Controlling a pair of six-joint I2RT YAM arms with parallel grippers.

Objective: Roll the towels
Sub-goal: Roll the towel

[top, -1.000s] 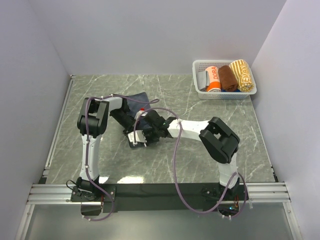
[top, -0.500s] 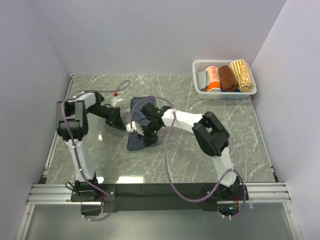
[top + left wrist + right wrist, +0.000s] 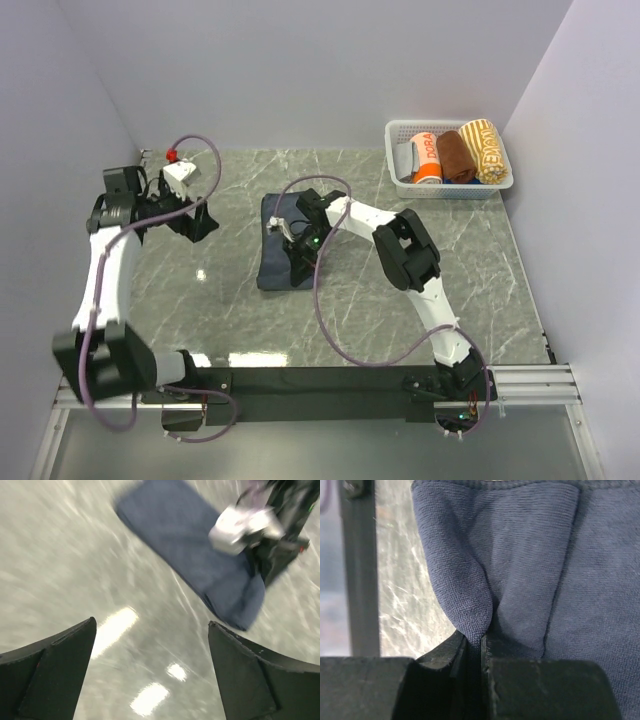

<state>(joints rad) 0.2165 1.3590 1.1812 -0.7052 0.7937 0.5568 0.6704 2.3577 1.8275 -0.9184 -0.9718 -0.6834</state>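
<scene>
Plain white walls (image 3: 300, 60) are enclosing a marble-patterned table (image 3: 220, 320), with two arms (image 3: 105, 270) standing on an aluminium rail (image 3: 540, 380), indicating a robotics lab.

The overhead camera looks down across the whole table (image 3: 450, 290). All three views share the towel (image 3: 278, 262): left wrist blurred from afar, right wrist pressed close.

A white lattice basket (image 3: 450, 191) stands at the far right of the grey marbled worktop (image 3: 480, 290). It holds an orange-and-white roll (image 3: 426, 158), a brown roll (image 3: 456, 157) and a yellow patterned roll (image 3: 486, 150), side by side.
</scene>
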